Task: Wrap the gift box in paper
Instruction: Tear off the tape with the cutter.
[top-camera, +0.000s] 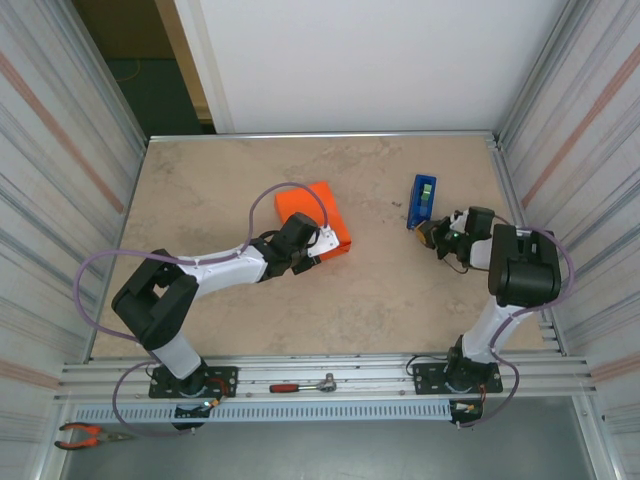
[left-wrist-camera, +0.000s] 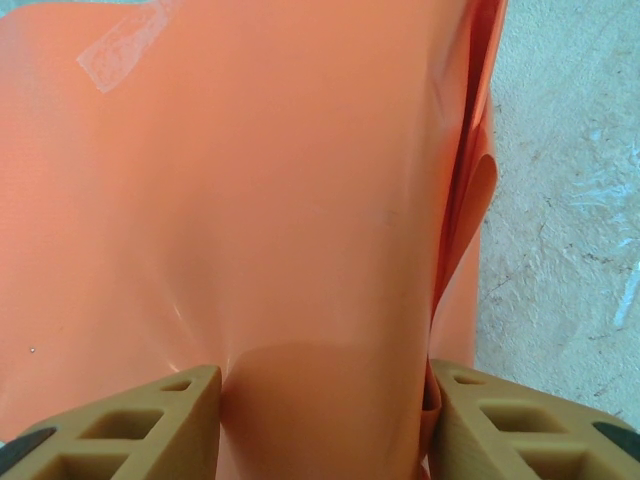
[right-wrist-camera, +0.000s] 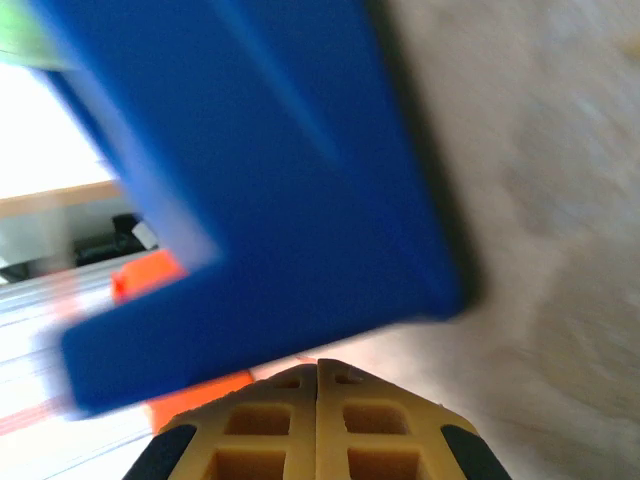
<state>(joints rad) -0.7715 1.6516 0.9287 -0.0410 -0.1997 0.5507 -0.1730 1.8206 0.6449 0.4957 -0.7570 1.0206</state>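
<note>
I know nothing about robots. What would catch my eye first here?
The bright orange paper, folded into a parcel mid-table, with the left claw clamped across it. To the right stands a blue tape dispenser, the right claw shut beside it.

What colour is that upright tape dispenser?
Blue. The upright plastic tape dispenser shows best in the top external view.

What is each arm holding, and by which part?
The left fingers pinch the orange paper at the parcel's near end; the right fingers are shut on a small piece of tape, next to the blue tape dispenser.
</note>
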